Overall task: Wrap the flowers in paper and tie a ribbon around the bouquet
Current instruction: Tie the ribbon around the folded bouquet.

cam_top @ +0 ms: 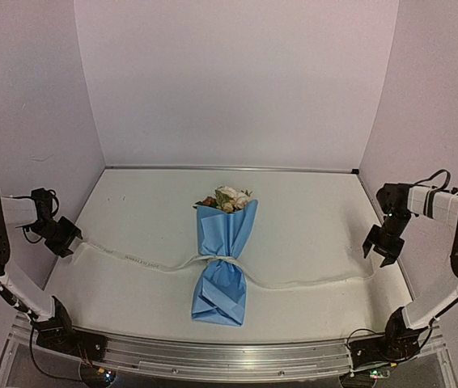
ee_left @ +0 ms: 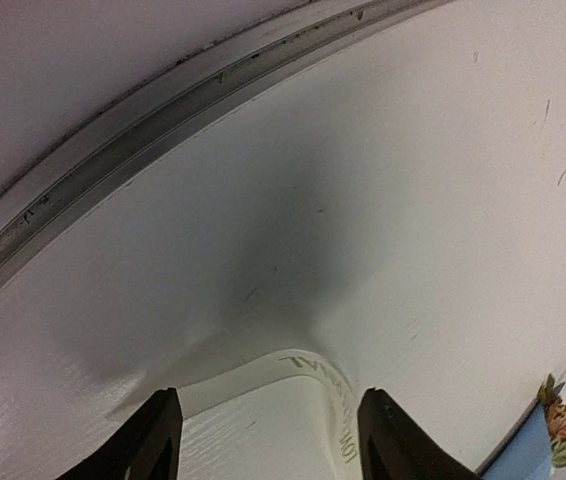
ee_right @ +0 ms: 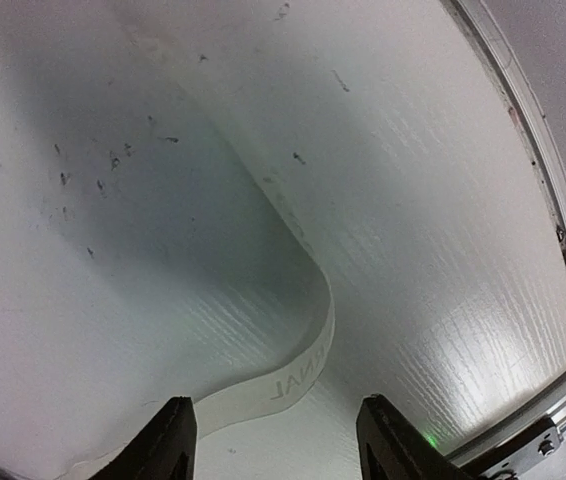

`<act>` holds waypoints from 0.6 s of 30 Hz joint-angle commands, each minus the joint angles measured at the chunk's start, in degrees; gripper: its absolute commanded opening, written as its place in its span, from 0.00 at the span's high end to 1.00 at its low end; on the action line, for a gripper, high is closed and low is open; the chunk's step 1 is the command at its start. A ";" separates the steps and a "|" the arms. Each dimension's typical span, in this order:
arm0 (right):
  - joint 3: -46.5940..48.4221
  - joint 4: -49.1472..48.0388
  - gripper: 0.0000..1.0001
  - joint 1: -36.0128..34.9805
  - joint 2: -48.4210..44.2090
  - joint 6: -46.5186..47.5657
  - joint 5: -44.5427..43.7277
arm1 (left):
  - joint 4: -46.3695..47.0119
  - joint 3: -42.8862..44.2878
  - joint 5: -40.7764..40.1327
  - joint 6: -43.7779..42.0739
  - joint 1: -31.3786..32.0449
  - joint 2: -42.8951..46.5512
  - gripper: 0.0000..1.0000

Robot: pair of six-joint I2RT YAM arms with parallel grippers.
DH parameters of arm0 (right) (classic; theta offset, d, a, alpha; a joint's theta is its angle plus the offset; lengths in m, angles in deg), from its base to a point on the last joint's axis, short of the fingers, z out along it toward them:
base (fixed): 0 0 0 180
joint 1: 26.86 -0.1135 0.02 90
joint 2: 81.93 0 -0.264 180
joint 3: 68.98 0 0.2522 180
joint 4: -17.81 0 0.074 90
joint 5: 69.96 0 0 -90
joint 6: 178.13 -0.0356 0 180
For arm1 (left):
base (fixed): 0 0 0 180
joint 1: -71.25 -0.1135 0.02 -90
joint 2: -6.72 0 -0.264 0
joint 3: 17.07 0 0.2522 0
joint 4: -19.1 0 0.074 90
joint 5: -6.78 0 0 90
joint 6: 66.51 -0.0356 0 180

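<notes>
The bouquet (cam_top: 223,259) is lying in the middle of the white table (cam_top: 318,210), its wide end pointing toward the back wall (cam_top: 237,81), with broad bare surface stretching on both sides and behind it. The ribbon (cam_top: 132,260) is circling its pinched waist and trailing flat outward in two shallow curves, one tail reaching toward each side edge. The left gripper (cam_top: 65,236) is hanging at the table's left edge, close to the side wall (cam_top: 27,105), its fingers standing apart and clamping nothing; in its wrist view the ribbon's end is lying flat on the table under the gap. The right gripper (cam_top: 381,246) is hovering near the right edge likewise, jaws parted and empty, the other tail curling below it. The paper (cam_top: 227,230) is showing crisp folds and a smooth matte light-blue face, tapering to a blunt folded bottom near the metal rail (cam_top: 229,356). The flowers (cam_top: 229,197), cream and rust, are peeking from the top. The ribbon is looking thin, cream and faintly printed, the tabletop finely textured and scuffed.
</notes>
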 commanded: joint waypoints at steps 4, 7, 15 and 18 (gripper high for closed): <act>2.95 -4.54 0.33 -10.46 -4.70 12.01 1.16 | 2.75 6.13 -0.90 -6.91 9.74 8.30 0.30; 1.52 -8.44 0.29 -15.65 -6.38 17.00 -0.25 | 3.61 6.10 -0.10 -10.84 17.18 11.02 0.26; -4.74 -24.51 0.23 -27.72 -7.93 25.97 8.19 | 16.96 0.03 3.40 -26.42 39.77 15.05 0.31; -6.22 -28.34 0.22 -33.00 -6.97 30.28 10.21 | 21.27 -2.14 3.29 -35.60 46.61 15.54 0.32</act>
